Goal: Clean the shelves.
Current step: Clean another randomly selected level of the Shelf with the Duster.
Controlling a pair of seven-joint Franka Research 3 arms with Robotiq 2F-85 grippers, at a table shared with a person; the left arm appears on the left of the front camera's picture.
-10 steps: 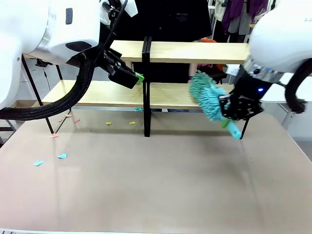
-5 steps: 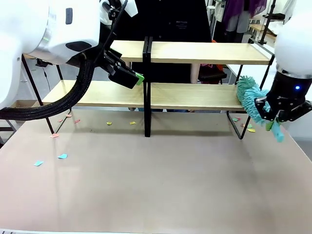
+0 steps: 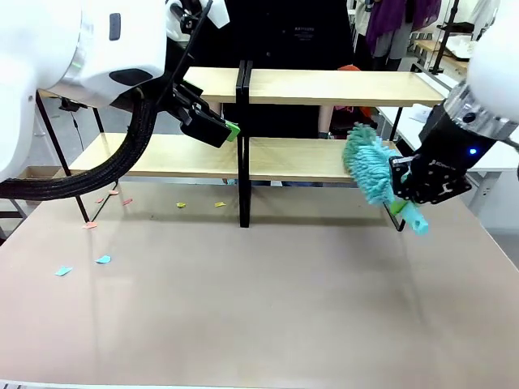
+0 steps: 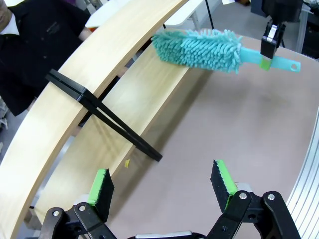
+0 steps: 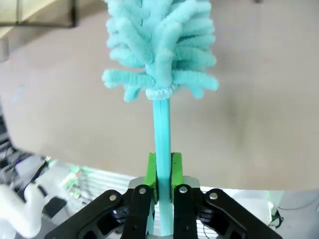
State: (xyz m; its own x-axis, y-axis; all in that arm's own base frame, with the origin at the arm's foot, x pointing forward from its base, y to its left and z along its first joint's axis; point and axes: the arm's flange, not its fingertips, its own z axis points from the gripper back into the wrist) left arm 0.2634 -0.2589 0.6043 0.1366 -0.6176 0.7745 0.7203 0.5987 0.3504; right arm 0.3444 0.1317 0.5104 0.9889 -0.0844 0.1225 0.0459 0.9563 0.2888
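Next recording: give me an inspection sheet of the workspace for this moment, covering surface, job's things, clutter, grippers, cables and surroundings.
Surface: tan tabletop, mostly bare in front of the rack.
Job's things: the shelves, a two-tier wooden rack in a black frame, stand at the far side; a teal duster has its fluffy head at the lower right board.
Clutter: small coloured paper scraps on the table at left and under the lower boards.
Grippers: right gripper shut on the duster's handle; left gripper open, holding nothing, near the rack's middle post.
Cables: black corrugated hose along the left arm.
Surroundings: person in dark clothing behind the rack.
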